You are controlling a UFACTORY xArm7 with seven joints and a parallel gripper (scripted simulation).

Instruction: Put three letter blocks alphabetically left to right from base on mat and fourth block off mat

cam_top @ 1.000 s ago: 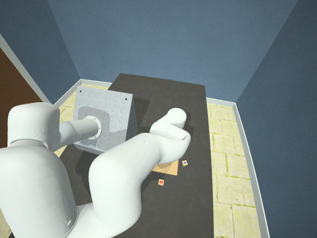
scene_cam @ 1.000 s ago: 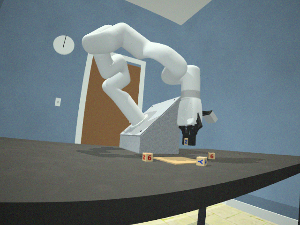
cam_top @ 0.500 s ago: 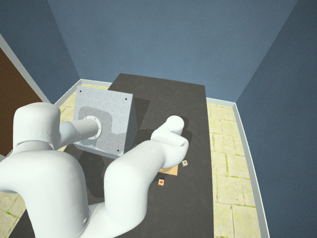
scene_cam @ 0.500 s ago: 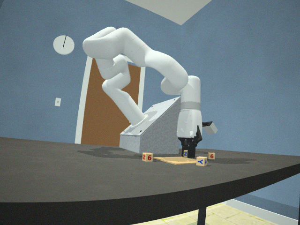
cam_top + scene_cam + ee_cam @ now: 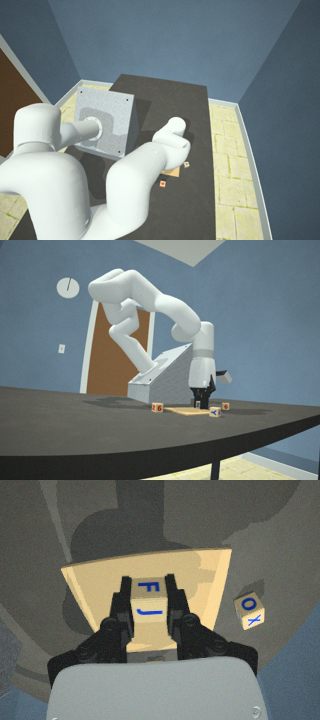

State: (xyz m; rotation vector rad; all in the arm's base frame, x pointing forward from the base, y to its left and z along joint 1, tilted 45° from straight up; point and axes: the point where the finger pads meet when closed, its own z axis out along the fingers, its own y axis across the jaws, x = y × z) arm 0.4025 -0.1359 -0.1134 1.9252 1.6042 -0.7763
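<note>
My gripper (image 5: 201, 406) (image 5: 148, 588) points down, shut on a wooden block (image 5: 197, 404) (image 5: 149, 603). In the wrist view this block shows a blue J and a blue F. It is low over the mat (image 5: 173, 172) (image 5: 187, 411) (image 5: 97, 585); I cannot tell whether it touches. The X block (image 5: 186, 164) (image 5: 215, 412) (image 5: 249, 611) has a blue X on top and lies off the mat. A block with a red 6-like mark on top (image 5: 162, 183) (image 5: 157, 407) lies off a neighbouring side of the mat. Another block (image 5: 225, 406) with a red 6 on its side lies beyond the mat; its top is unreadable.
The grey sloped robot base (image 5: 103, 118) (image 5: 170, 384) stands behind the mat. The arm hides my gripper and part of the mat in the top view. The dark table (image 5: 186, 206) (image 5: 103, 428) has its edge beyond the X block.
</note>
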